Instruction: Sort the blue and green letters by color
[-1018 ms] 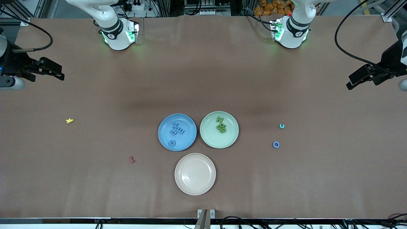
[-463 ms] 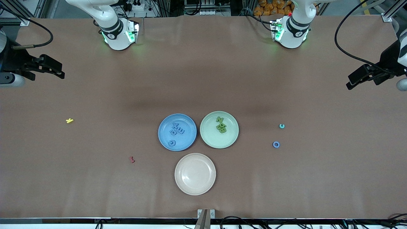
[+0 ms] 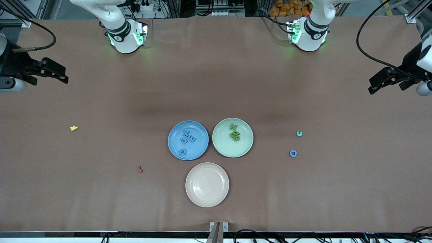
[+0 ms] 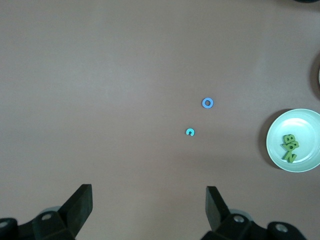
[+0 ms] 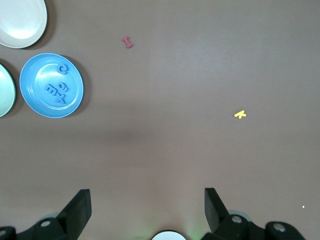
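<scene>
Four blue letters (image 3: 187,138) lay flat in the blue plate (image 3: 173,148): an X, an E-like piece and a round one clustered together toward the robots' side of the plate, and a C-shaped one apart from them, nearer the front camera. Four green letters (image 3: 234,132) (a Z and what looked like two B's and an X or Y) lay bunched, touching or overlapping, in the green plate (image 3: 221,146). Out on the bare table toward the left arm's end, a blue O (image 3: 293,153) lay flat, with a smaller teal C (image 3: 299,134) near it, farther from the camera.
</scene>
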